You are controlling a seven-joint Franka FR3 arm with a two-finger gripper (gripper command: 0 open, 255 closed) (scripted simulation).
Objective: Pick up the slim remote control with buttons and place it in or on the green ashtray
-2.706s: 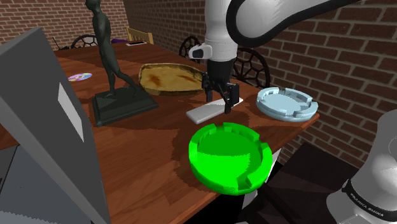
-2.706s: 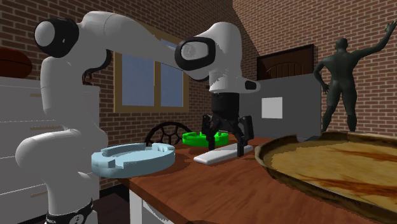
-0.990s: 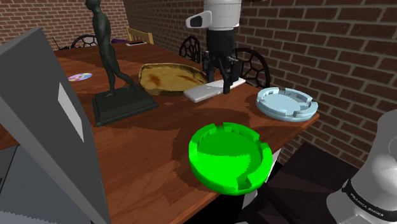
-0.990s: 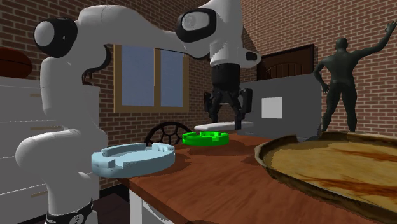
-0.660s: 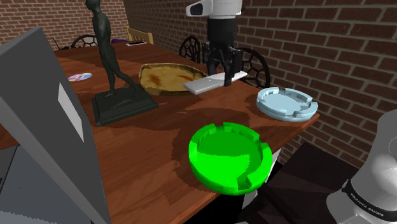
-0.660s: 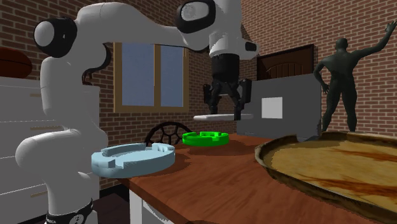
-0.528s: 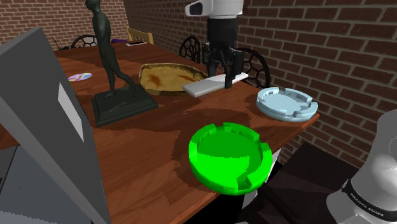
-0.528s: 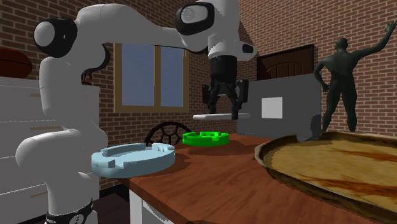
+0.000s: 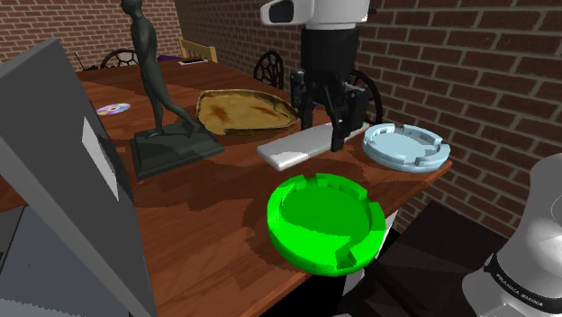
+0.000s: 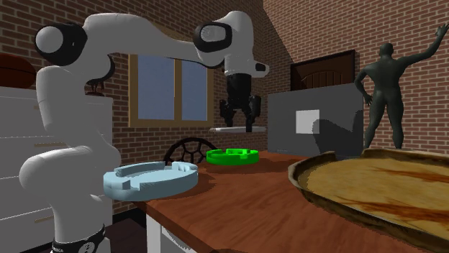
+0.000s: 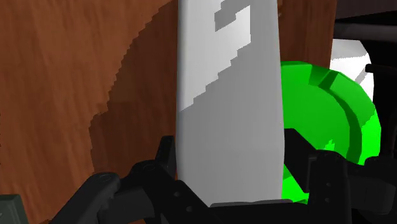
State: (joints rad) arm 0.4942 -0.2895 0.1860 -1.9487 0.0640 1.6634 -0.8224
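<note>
Since the frame 2.7 s ago, the gripper (image 9: 324, 126) has lifted the remote (image 9: 288, 149) off the table (image 9: 207, 203) and has carried it toward the green ashtray (image 9: 326, 221). Its two black fingers are closed on the long sides of the remote, a plain whitish-grey slab, and in the wrist view it fills the gap between them. The remote hangs in the air, roughly level, well above the wood.

I judge the step in hand to be the carry. In the wrist view the ashtray lies off to one side of the remote and is partly hidden behind it, so the remote is probably not yet centred over the bowl. The next move calls for a little more travel toward the ashtray, then a descent and a release. The remote seems longer than the bowl is wide, so it may come to rest across the notched rim.

On the reddish wooden table stand also a pale blue ashtray (image 9: 407, 146), a shallow brown dish (image 9: 245, 110), a dark statue (image 9: 153, 81), a small disc (image 9: 113, 109) and a large grey box (image 9: 63, 180). Brick walls (image 9: 468, 72) surround the room, and a window (image 10: 173, 90) shows behind the arm.
</note>
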